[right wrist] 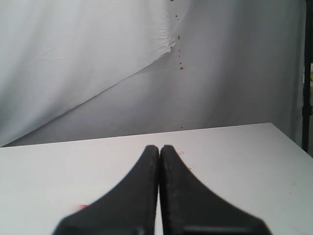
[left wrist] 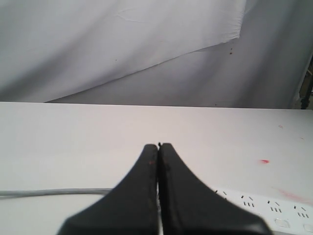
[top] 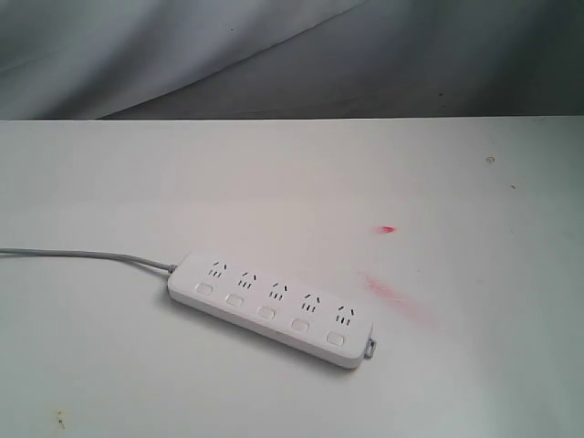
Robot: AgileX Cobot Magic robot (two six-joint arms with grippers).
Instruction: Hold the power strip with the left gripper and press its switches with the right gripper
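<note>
The white power strip (top: 272, 306) lies flat on the white table, slanting from left to lower right, with five socket groups. Its five small switches (top: 265, 312) run in a row along the near edge. A thin grey cord (top: 82, 255) leaves its left end and a small grey tab (top: 370, 348) sticks out of the right end. Neither arm shows in the exterior view. My left gripper (left wrist: 159, 146) is shut and empty, with the strip (left wrist: 274, 205) and cord (left wrist: 49, 192) beyond its black fingers. My right gripper (right wrist: 159, 147) is shut and empty above bare table; the strip is out of that view.
The white table (top: 292, 182) ends at a far edge before a grey draped cloth (top: 228, 46). Red marks (top: 388, 229) and a red smear (top: 388, 292) lie right of the strip. A dark upright frame (right wrist: 307, 73) stands past the table's side edge.
</note>
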